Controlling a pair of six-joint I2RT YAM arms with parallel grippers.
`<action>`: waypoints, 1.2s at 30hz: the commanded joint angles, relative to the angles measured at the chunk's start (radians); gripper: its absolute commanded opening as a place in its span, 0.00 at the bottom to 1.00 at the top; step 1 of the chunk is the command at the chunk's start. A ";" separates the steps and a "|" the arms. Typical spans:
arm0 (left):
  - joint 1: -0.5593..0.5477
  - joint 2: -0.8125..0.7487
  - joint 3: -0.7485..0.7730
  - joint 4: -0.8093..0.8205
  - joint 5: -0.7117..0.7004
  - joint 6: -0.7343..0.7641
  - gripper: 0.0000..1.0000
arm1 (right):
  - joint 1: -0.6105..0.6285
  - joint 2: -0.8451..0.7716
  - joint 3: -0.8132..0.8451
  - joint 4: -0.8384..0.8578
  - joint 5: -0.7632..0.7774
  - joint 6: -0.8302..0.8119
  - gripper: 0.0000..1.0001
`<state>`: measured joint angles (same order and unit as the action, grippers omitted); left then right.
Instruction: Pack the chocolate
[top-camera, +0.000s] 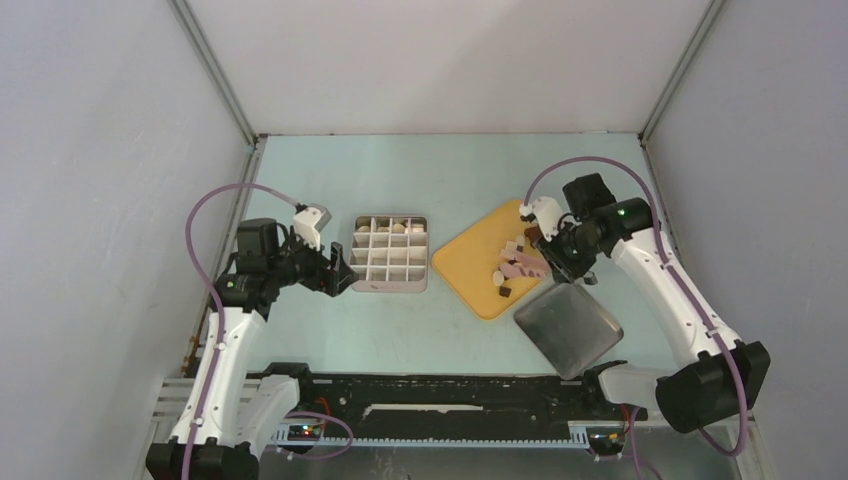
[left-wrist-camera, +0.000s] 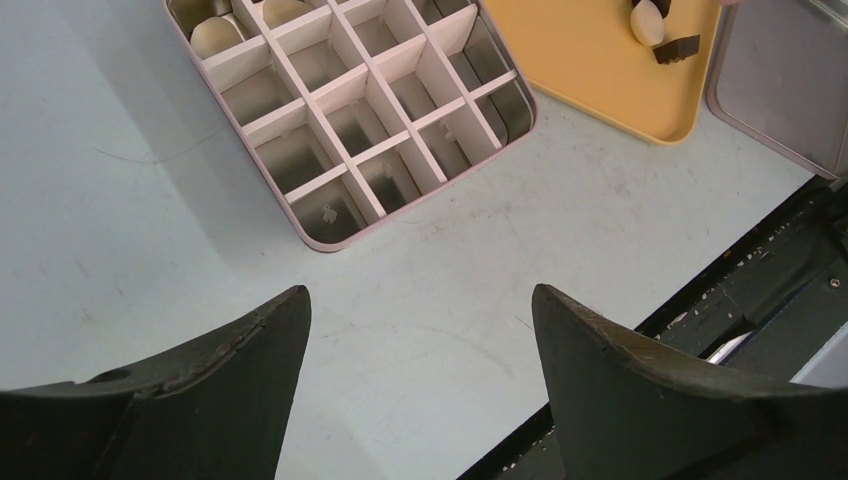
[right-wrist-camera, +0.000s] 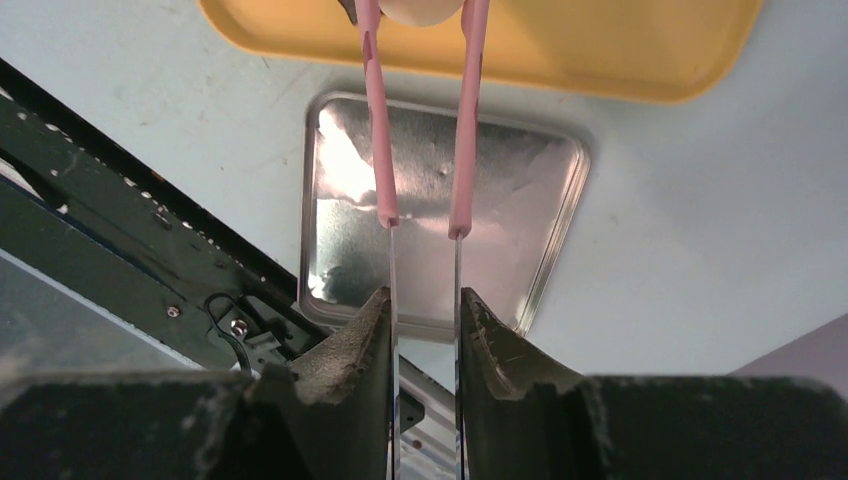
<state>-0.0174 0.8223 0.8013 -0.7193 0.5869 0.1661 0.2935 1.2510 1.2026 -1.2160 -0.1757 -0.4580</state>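
Note:
My right gripper (right-wrist-camera: 424, 298) is shut on the pink tongs (right-wrist-camera: 380, 150), squeezing their metal arms. The tongs' tips pinch a cream-white chocolate (right-wrist-camera: 418, 10) over the yellow tray (right-wrist-camera: 620, 50). In the top view that gripper (top-camera: 545, 250) hangs over the tray's right part, with a white piece (top-camera: 499, 275) and a dark brown piece (top-camera: 505, 291) lying nearby on the tray. The divided box (top-camera: 390, 288) holds cream-white pieces (top-camera: 398, 227) in its far row, also seen in the left wrist view as rounded pieces (left-wrist-camera: 213, 35). My left gripper (left-wrist-camera: 420, 300) is open and holds nothing, just left of the box.
A shiny metal lid (top-camera: 568, 326) lies on the table beside the tray's near right edge. The black rail (top-camera: 450, 395) of the arm bases runs along the near edge. Grey walls close in the table on three sides.

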 joint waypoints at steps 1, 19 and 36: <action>-0.004 -0.019 -0.001 0.012 0.011 0.009 0.85 | 0.052 0.022 0.105 0.056 -0.064 0.011 0.20; 0.014 -0.104 -0.017 0.015 -0.026 0.007 0.85 | 0.285 0.539 0.626 0.188 -0.143 0.024 0.21; 0.050 -0.085 -0.027 0.060 -0.079 -0.034 0.84 | 0.317 0.730 0.809 0.172 -0.094 0.061 0.21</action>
<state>0.0246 0.7238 0.7982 -0.7059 0.5179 0.1551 0.6098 1.9900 1.9606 -1.0603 -0.2890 -0.4129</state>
